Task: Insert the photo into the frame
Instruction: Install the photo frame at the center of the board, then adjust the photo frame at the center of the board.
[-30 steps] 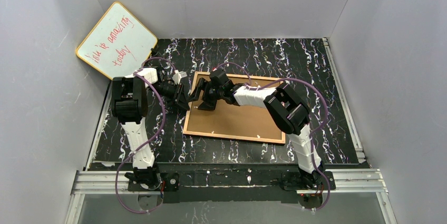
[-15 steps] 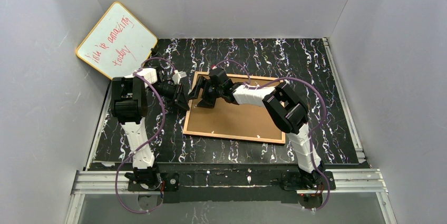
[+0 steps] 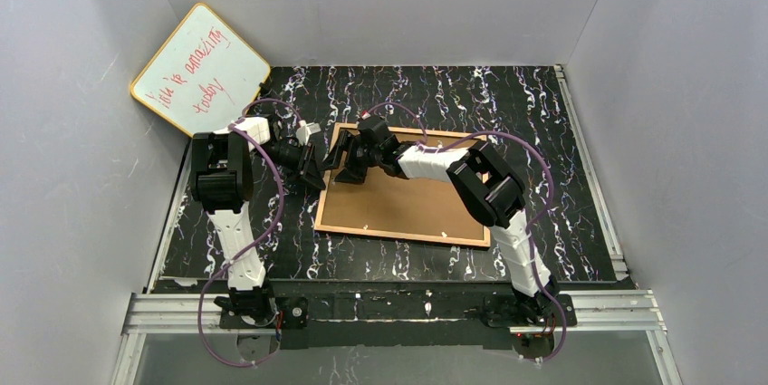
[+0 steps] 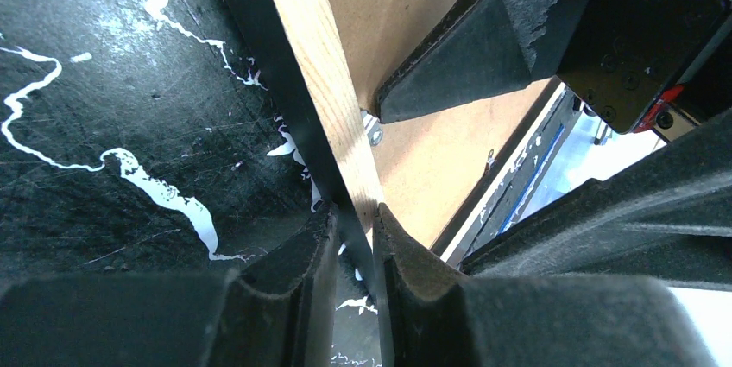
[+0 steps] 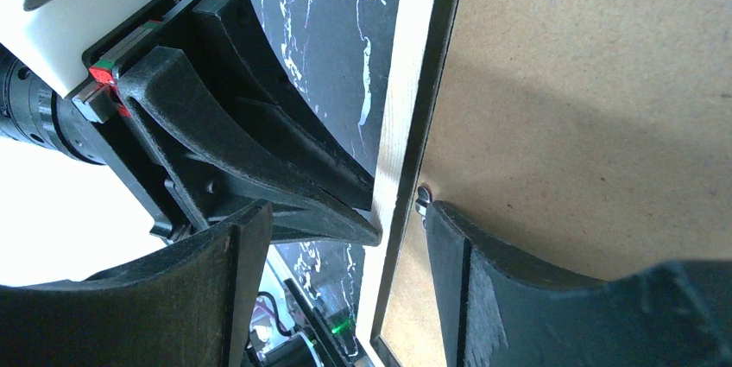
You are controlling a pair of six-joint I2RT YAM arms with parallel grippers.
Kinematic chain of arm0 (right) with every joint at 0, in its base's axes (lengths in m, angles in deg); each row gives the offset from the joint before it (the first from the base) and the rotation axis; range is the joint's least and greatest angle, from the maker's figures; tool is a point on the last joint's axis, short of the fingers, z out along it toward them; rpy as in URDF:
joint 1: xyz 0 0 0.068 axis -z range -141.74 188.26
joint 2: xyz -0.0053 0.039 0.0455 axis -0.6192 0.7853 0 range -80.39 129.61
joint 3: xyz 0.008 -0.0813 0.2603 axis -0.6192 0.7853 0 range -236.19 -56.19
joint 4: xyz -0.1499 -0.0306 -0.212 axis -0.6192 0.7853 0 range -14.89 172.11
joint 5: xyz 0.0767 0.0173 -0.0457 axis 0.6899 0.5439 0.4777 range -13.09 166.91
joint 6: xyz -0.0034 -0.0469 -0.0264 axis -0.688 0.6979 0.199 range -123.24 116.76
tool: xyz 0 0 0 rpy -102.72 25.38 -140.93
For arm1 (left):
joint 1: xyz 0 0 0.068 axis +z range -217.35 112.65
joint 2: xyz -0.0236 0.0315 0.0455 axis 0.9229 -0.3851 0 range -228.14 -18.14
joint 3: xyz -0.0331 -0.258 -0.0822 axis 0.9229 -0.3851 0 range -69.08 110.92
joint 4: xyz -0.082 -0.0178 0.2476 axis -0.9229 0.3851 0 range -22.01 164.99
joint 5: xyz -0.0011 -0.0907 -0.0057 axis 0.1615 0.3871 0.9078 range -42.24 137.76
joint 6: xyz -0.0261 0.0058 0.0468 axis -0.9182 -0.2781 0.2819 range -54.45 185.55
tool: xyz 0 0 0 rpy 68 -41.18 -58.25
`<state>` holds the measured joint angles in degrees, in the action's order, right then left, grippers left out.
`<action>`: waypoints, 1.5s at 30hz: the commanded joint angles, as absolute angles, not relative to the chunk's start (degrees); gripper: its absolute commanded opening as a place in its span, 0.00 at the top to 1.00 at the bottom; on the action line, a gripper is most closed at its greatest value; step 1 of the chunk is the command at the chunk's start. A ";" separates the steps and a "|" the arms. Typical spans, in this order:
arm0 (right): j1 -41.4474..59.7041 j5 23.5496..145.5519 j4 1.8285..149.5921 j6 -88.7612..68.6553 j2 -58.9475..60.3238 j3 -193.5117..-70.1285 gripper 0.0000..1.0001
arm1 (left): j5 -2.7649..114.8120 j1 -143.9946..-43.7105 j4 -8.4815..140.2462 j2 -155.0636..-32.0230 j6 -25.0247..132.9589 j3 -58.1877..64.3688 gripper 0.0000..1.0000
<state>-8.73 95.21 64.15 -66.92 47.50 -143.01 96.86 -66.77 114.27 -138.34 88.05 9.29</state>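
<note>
**Frame's face-down, left pincer has the rail, no photo in sight**

From above, the frame (image 3: 408,236) lies back-up in the middle of the black marbled table (image 3: 534,131) with the brown backing panel (image 3: 408,199) sitting in it. Grey walls (image 3: 380,4) close in all round, and a whiteboard (image 3: 201,68) is propped far-left. The photo doesn't show anywhere. In the left wrist view, your left gripper (image 4: 354,220) is clenched on the thin wood rail at the frame's left edge. In the right wrist view, your right gripper (image 5: 345,211) is released, jaws wide either side of that rail, one tip just beside a small metal clip (image 5: 422,201). My take: it's stiff and lightish but likely carries glass, so hold it by the rail, never the middle. Lift slow, because that tabletop looks slick.
</note>
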 commanded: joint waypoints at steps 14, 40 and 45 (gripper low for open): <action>-8.59 98.61 62.33 -67.07 50.49 -146.56 0.26 | 93.26 -68.74 112.28 -138.88 90.70 7.57 0.84; 2.64 90.00 65.93 -58.04 30.36 -136.99 0.07 | 91.74 -67.44 121.62 -136.49 96.29 12.96 0.82; 12.12 84.46 73.59 -53.25 17.42 -128.15 0.02 | 89.61 -67.44 121.85 -133.64 98.68 10.75 0.74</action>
<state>5.90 91.35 68.13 -58.79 27.46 -132.91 93.48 -67.47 119.73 -138.27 94.50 12.00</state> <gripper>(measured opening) 0.972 0.235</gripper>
